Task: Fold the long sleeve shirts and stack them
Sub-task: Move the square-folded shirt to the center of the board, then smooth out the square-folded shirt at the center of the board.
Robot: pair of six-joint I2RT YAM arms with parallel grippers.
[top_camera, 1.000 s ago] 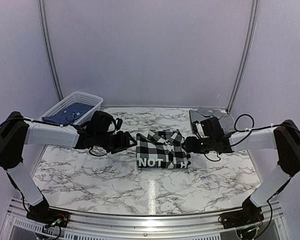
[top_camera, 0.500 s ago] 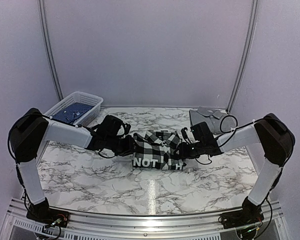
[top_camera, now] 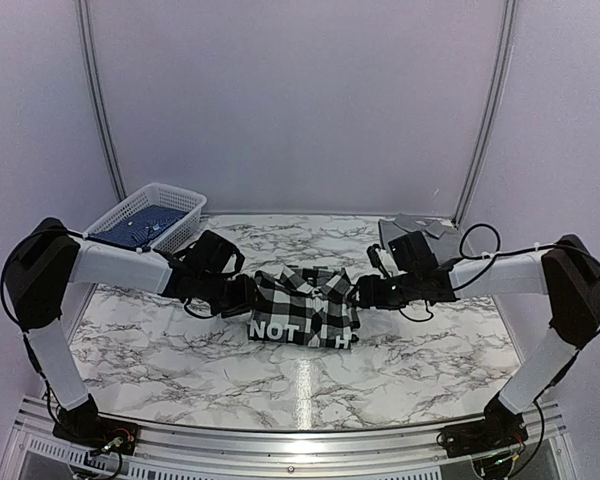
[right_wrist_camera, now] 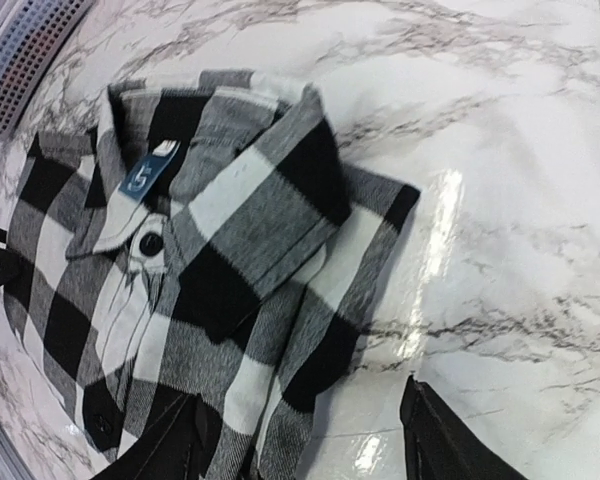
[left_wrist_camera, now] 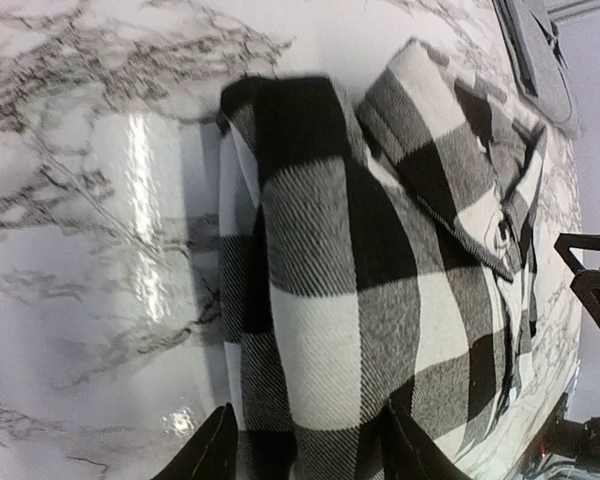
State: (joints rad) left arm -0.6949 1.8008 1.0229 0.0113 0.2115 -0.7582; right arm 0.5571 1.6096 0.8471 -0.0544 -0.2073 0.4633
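At table (top_camera: 180, 350) centre, folded shirt (top_camera: 302, 312): band (top_camera: 300, 333) reads "NOT" and "H"; blue neck label (right_wrist_camera: 140, 178) illegible. Left gripper (left_wrist_camera: 312, 435) parted astride shirt edge; right gripper (right_wrist_camera: 302, 415) parted, empty.

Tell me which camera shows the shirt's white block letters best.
The top external view: the white letters run along the folded shirt's near edge, facing that camera. The left wrist view shows only check cloth and collar; the right wrist shows collar, buttons and a blue label.
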